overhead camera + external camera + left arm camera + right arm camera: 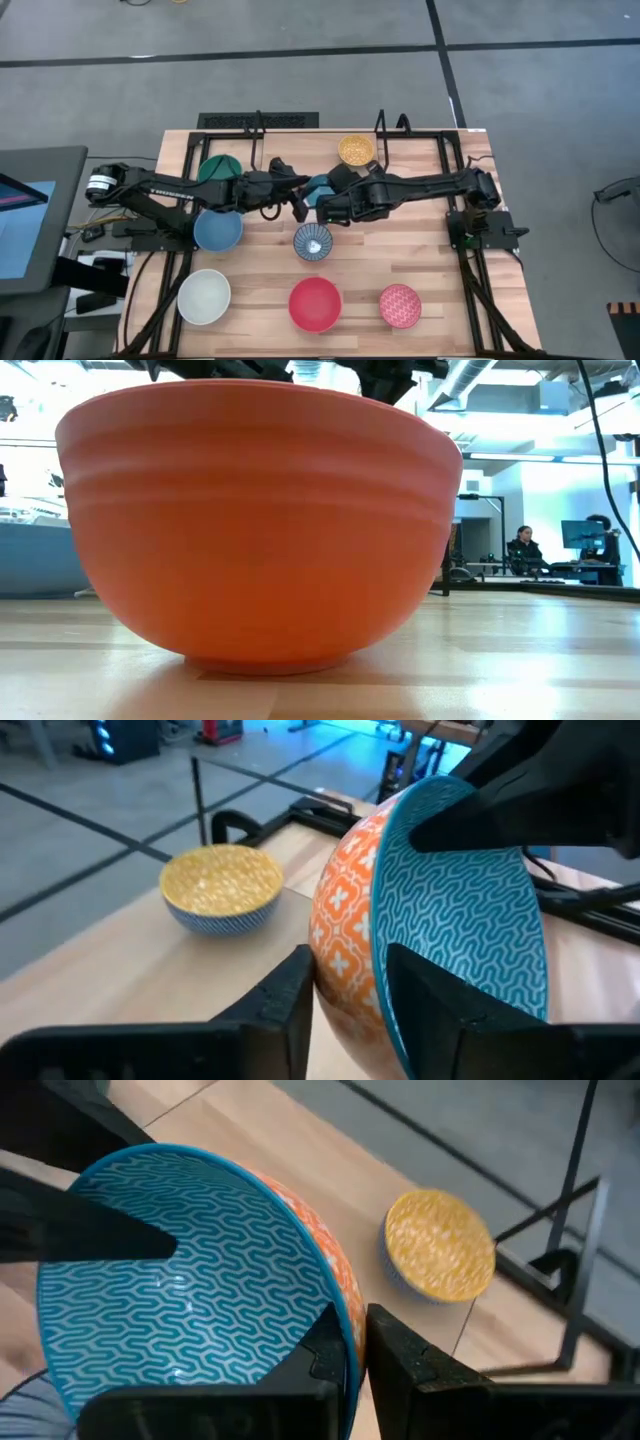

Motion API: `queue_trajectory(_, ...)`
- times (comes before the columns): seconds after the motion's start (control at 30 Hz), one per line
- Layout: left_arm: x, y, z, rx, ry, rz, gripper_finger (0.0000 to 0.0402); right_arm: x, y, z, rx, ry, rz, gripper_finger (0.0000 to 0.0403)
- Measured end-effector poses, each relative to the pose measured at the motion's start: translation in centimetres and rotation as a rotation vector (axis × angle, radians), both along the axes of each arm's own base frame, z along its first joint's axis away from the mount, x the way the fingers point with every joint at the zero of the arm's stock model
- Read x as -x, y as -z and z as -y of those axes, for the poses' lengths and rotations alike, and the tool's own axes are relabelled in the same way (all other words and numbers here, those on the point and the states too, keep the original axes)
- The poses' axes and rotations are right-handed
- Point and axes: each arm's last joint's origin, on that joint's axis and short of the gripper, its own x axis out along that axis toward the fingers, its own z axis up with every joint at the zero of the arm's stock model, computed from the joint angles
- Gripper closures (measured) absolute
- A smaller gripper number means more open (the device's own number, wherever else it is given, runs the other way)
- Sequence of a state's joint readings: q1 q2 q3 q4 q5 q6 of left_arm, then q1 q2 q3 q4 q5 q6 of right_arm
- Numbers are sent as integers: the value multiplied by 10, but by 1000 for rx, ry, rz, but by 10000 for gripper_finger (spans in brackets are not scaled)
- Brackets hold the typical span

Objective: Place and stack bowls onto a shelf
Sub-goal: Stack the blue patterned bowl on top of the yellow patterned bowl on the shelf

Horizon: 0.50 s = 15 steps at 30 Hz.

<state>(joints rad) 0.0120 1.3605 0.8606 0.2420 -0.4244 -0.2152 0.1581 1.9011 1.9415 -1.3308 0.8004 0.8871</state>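
- The teal-lined bowl (440, 910) looks rigid, glazed and slick, likely breakable; its thin rim is the natural place to pinch
- Orange outside with white crosses, teal wave pattern inside
- It hangs tilted over the table between both pincers, near the yellow bowl (440, 1245)
- Right gripper (355, 1345) is clamped on its rim
- Left gripper (345, 990) straddles the opposite rim, fingers nearly gripping

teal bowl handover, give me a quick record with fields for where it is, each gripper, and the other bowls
held bowl: teal-patterned bowl, orange outside, tilted, above table centre
right gripper: shut on its rim
left gripper: fingers straddle the opposite rim, grip unclear
on shelf: yellow bowl
on table: green bowl, blue bowl, blue-and-white bowl, white bowl, red bowl, pink bowl
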Motion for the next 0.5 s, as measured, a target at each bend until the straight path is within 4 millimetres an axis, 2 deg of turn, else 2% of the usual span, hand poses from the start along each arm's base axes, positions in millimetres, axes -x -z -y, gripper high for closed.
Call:
queue_trajectory(0.37, 1, -2, -1, -12, -103, 9, 318, -1, -18, -6, 152, -231, -151, 350)
queue_trajectory(0.5, 1, -5, -1, -11, -151, 10, 336, -3, -23, -9, 175, -278, -155, 347)
